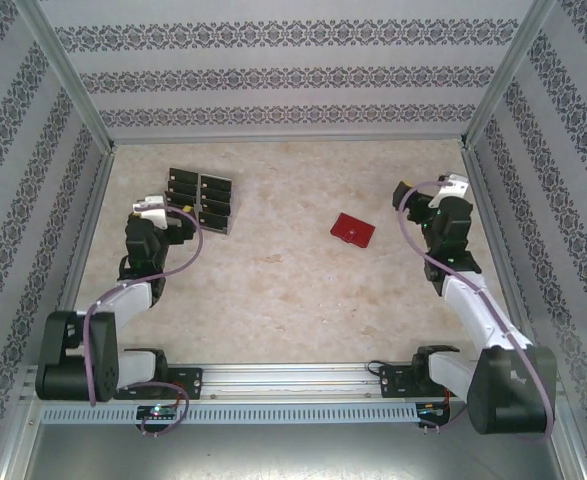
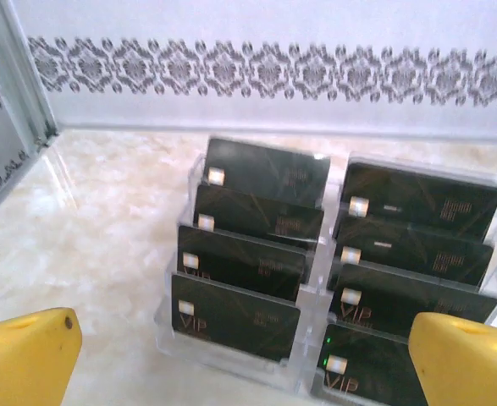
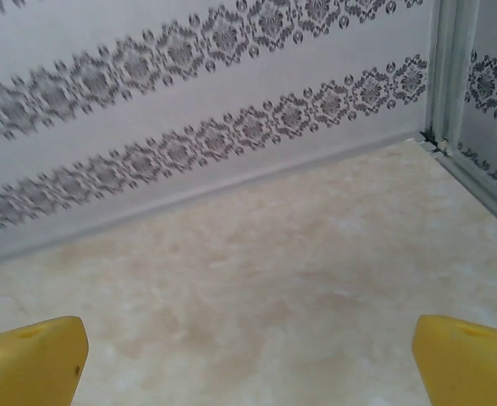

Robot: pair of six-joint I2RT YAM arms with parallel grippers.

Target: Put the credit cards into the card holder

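Desk [image 1: 283,290]: beige marbled top, faint sheen, soft even light. Back wall [image 1: 293,70], left wall [image 1: 23,180], right wall [image 1: 563,180]: white, horizontal grey floral bands. Aluminium posts [image 1: 68,80] at rear corners. Metal rail [image 1: 293,375] along near edge.

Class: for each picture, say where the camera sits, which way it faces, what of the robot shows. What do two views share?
Top: above and behind, looking down on table, cards, wallet; both arms, left gripper, right gripper.
Left wrist: faces cards and far wall; own fingers.
Right wrist: faces table, far-right corner; own fingers.
Shared: cards, top and left wrist.
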